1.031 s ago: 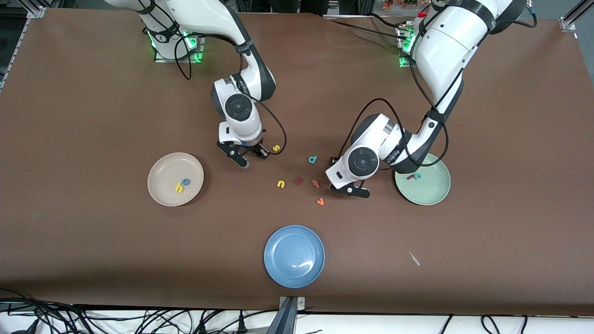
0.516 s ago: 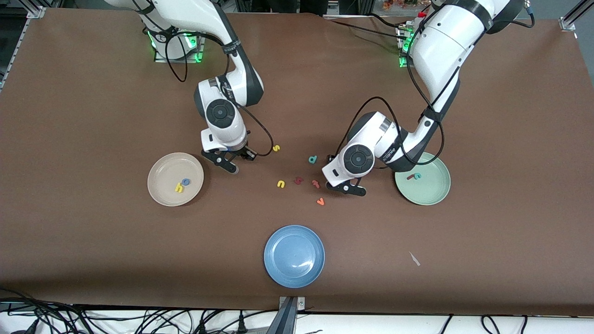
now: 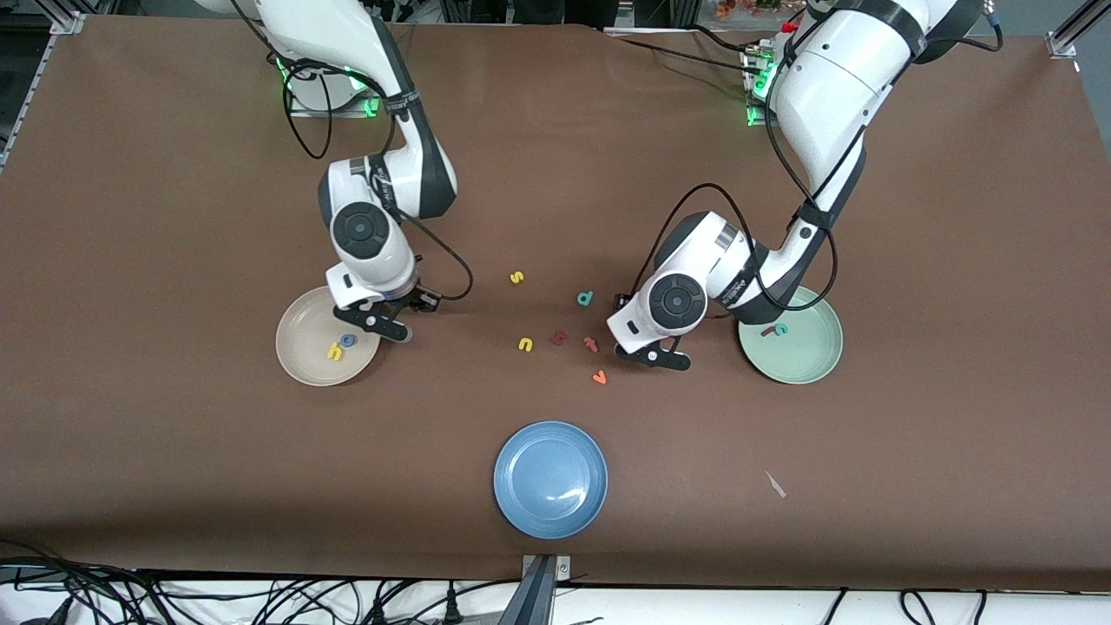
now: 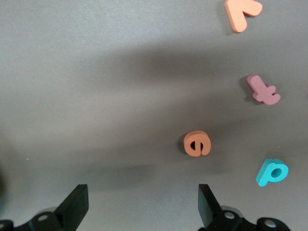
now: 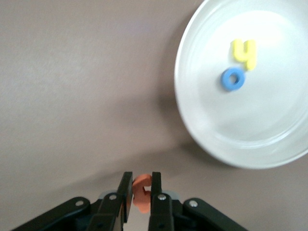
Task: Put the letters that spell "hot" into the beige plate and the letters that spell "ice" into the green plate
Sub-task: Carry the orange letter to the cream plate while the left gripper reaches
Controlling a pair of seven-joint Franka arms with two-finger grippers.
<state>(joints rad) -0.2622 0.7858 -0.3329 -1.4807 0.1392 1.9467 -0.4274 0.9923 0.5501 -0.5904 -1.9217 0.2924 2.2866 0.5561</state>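
The step in hand is bringing the orange "t" [image 5: 141,192] to the beige plate [image 3: 299,356]. The right hand [image 3: 384,323] pinches it at the plate's rim, where "h" [image 3: 335,351] and "o" [image 3: 348,340] lie; next it must go over the plate and release. Only the left wrist view shows the "e" [image 4: 196,144] under the spread left hand [image 3: 653,354], beside the green plate [image 3: 811,360].
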